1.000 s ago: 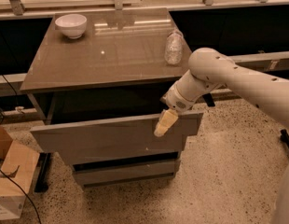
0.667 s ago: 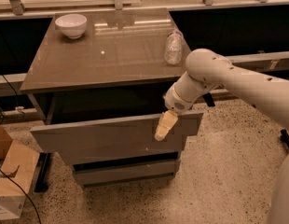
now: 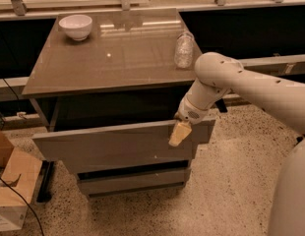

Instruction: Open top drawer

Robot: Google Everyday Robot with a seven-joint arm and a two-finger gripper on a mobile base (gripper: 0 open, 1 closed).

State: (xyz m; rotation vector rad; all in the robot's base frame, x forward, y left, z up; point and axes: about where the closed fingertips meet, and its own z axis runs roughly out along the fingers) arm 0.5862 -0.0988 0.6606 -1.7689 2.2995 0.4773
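The top drawer [image 3: 108, 142] is the widest grey-brown front of the cabinet. It stands pulled out from under the cabinet top, with a dark gap behind its upper edge. My gripper [image 3: 179, 132] is at the right part of that upper edge. Its pale yellowish tip hangs down over the outside of the front panel. The white arm [image 3: 241, 82] reaches in from the right. Below the top drawer sit the shorter middle front [image 3: 133, 162] and the narrowest bottom front [image 3: 133, 183].
On the glossy cabinet top [image 3: 113, 58] stand a white bowl [image 3: 76, 25] at the back left and a clear plastic bottle [image 3: 183, 49] near the right edge. Cardboard boxes [image 3: 12, 191] and a cable lie on the floor to the left. Speckled floor lies to the right.
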